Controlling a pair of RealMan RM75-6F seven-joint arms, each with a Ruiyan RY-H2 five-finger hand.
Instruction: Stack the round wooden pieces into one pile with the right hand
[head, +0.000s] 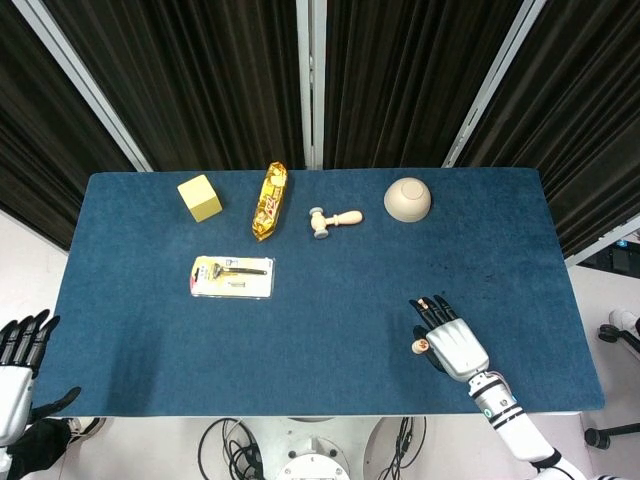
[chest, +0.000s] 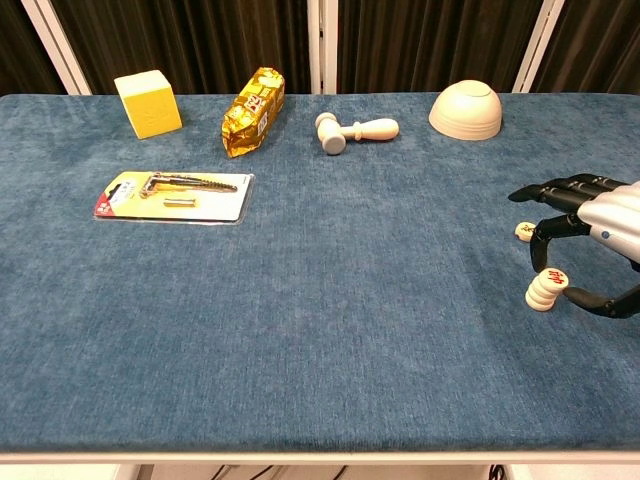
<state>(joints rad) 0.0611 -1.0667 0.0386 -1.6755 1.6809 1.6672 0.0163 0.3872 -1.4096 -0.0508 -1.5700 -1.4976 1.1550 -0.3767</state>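
A short pile of round wooden pieces (chest: 541, 295) stands right of the table's middle and shows in the head view as a small pale pile (head: 420, 346). Its topmost piece (chest: 553, 278) is tilted and shows a red character. My right hand (chest: 598, 228) (head: 455, 340) hangs over the pile from the right and pinches this tilted piece between thumb and a finger, the other fingers spread. One more round piece (chest: 524, 231) lies flat on the cloth just behind, beneath the fingertips. My left hand (head: 18, 368) hangs off the table at the lower left, holding nothing, fingers spread.
Along the back of the blue table (chest: 330, 300) sit a yellow cube (chest: 148, 103), a yellow snack bag (chest: 253, 110), a small wooden mallet (chest: 352, 130) and an upturned beige bowl (chest: 466, 110). A carded razor pack (chest: 172, 195) lies at the left.
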